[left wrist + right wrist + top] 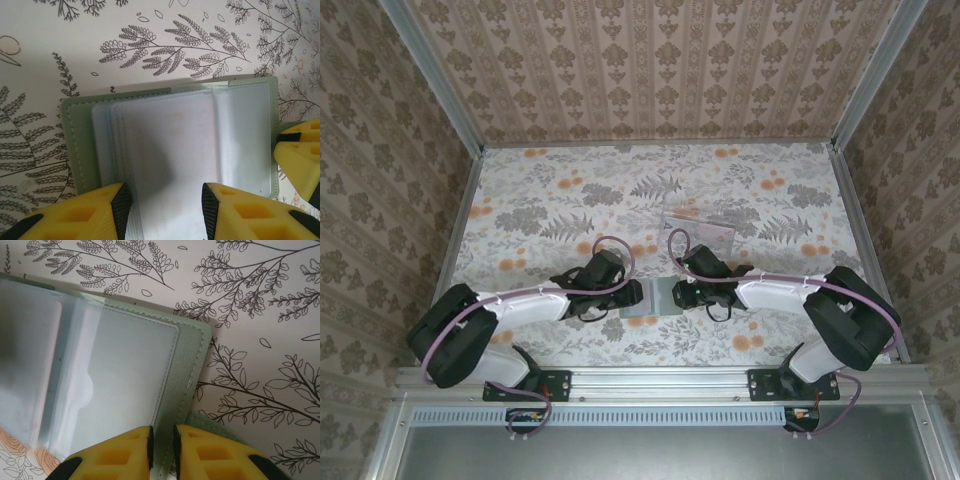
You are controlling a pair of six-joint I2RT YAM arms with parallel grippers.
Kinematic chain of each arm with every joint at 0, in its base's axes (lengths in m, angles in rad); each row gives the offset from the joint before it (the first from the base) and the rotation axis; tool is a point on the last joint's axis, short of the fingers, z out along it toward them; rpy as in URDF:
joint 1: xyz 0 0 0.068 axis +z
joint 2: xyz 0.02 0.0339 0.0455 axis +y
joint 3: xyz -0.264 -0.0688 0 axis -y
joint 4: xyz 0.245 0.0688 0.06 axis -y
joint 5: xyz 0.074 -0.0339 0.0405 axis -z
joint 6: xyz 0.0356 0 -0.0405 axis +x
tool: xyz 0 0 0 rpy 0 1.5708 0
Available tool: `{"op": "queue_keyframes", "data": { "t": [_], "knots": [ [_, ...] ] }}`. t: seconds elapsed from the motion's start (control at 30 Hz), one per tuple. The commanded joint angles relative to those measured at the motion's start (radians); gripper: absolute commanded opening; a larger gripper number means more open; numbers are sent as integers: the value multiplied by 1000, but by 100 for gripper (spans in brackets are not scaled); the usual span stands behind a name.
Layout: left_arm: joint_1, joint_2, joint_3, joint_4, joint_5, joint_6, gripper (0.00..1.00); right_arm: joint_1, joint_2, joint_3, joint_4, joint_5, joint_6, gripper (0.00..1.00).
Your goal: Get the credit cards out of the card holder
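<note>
**Jaws: right gripper (161, 440) pinched on card holder (195, 350) cover, left gripper (165, 200) spread over the sleeves**

Flowered table (570, 200) had the card holder lying open and flat near its centre, between the two grippers. Clear tray (705, 232) sat just beyond it, apart.

Step in hand, as judged: anchor the holder and draw a card out of its sleeve. To do it well:
- Right pinch should sit on the green cover edge alone, not the clear pocket, so the holder could neither slide nor fold shut.
- Left should close on a card edge itself, not the whole stack of plastic sleeves. The sleeves looked slick and floppy, likely to lift together.
- Pull should run along the slot opening, low and flat to the table.

Credit cards (170, 135) showed as pale sheets inside the sleeves. Could not tell how many there were, or which sheet was card and which was sleeve. Cards looked all in the holder, so the task looked early.

Pose: left arm (520, 305) reached in from the left and right arm (780, 292) from the right. Both were low, forearms near level, wrists meeting at the holder. Left fingers (117, 205) flanked the sleeve stack at its near edge; could not tell if the pads touched it. Right pads were almost together, with the cover edge between them at the holder's outer side.
</note>
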Motion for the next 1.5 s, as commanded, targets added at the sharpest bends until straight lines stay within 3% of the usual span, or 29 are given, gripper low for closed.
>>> {"op": "queue_keyframes", "data": {
  "t": [0.0,0.2,0.27,0.53,0.9,1.1,1.47],
  "knots": [
    [-9,23,17,24,27,-15,45,12,21,1,-5,-16,15,22],
    [-15,26,17,42,37,-16,44,15,36,4,-4,-17,15,23],
    [-20,25,18,50,40,-11,54,17,42,6,-4,-19,16,23],
    [-23,39,23,73,60,-8,67,19,53,9,1,-20,21,23],
    [-26,35,19,98,78,-9,68,22,57,9,-1,-20,21,23],
    [-26,29,17,118,92,1,89,21,63,12,0,-20,19,23],
    [-27,45,18,166,126,-1,90,21,69,18,-5,-20,16,23]
  ]
}}
